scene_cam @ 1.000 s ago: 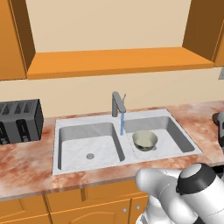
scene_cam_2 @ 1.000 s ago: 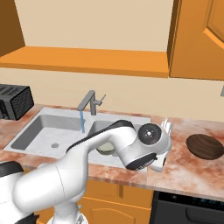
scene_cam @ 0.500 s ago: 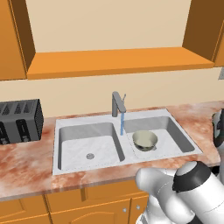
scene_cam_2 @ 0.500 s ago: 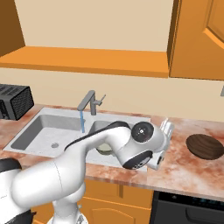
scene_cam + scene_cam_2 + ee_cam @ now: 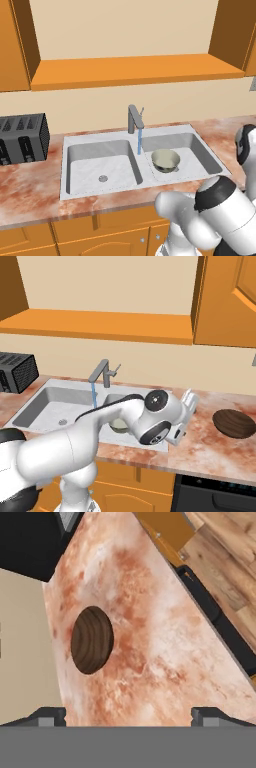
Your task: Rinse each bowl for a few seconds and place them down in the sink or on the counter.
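Note:
A dark brown bowl sits on the reddish marbled counter to the right of the sink. In the hand view this brown bowl lies ahead and to the left of my gripper, some way off. My gripper hovers above the counter between sink and brown bowl, open, with nothing between its fingertips. The pale cream-green bowl stands upright in the right basin, just right of the running water stream. My arm half hides this bowl in the right base view.
The grey faucet stands behind the divider of the sink. A black toaster is on the counter at the left. A dark appliance front lies below the counter's right end. An orange wall cabinet hangs above the brown bowl.
My hand has moved a little up and to the left over the counter, no closer to the brown bowl. The jaws stayed open. Both bowls stayed put and the water keeps running.

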Controlling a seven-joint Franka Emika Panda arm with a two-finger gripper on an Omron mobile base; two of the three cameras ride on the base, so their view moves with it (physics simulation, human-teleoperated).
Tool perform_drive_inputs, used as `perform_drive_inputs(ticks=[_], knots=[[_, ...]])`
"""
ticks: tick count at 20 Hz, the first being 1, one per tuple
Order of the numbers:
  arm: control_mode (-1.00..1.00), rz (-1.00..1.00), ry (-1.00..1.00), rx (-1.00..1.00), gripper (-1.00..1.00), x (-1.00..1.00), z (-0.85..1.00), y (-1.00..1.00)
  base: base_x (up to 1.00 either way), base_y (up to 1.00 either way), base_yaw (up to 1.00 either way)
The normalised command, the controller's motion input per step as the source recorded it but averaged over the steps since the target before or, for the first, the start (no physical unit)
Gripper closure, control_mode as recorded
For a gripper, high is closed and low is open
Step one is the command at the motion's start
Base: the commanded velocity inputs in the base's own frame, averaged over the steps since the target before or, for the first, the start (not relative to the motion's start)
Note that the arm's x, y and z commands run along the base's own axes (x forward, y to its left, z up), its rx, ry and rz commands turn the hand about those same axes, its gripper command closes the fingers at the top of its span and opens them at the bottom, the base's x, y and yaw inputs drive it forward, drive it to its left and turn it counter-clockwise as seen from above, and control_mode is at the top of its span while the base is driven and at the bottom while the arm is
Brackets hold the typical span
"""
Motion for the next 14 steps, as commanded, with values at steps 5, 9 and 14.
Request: perform_drive_inputs(ticks=[5, 9, 14], knots=[[-1.0, -0.05, 0.0, 0.0, -1.0, 0.2, -0.03, 0.0, 0.0, 0.0, 0.0], [-1.0, -0.04, 0.0, 0.0, -1.0, 0.17, -0.03, 0.0, 0.0, 0.0, 0.0], [-1.0, -0.04, -0.03, 0.0, -1.0, 0.13, -0.11, 0.0, 0.0, 0.0, 0.0]])
